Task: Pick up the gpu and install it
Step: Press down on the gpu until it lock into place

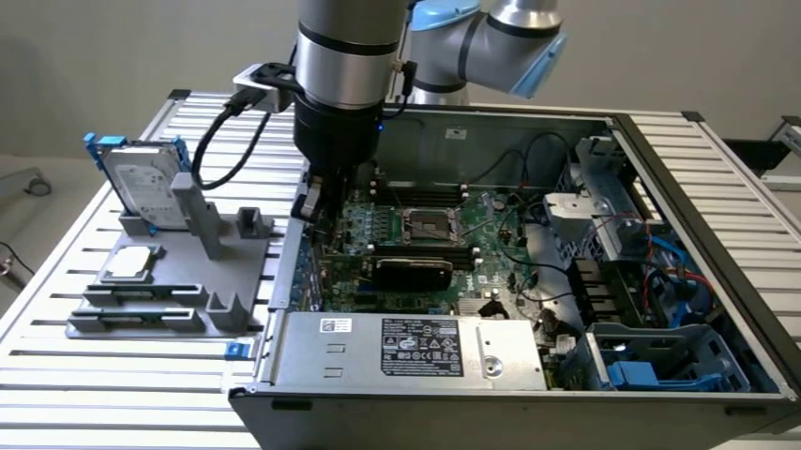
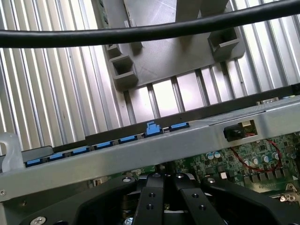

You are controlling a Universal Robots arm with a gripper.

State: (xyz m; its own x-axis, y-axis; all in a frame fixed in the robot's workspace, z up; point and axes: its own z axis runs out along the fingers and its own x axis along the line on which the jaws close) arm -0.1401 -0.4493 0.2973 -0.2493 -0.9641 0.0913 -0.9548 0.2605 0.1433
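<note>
The arm reaches down into the open case (image 1: 701, 309) near its wall on the exterior view's left; the gripper (image 1: 315, 202) hangs over the motherboard (image 1: 432, 239), its fingers (image 2: 154, 197) pressed together, though I cannot tell whether anything is between them; a black rounded part (image 1: 414, 272), possibly the gpu, sits on the board just beside the CPU socket (image 1: 423, 223), near the gripper but apart from it; a power supply (image 1: 414, 347) lies along the front of the case; in the wrist view blue clips (image 2: 152, 128) line the case's metal edge, with a black cable (image 2: 140, 33) crossing above; outside the case a grey rack (image 1: 163, 291) stands on the slatted table (image 1: 75, 375), holding a hard drive (image 1: 141, 178) upright in a blue frame.
</note>
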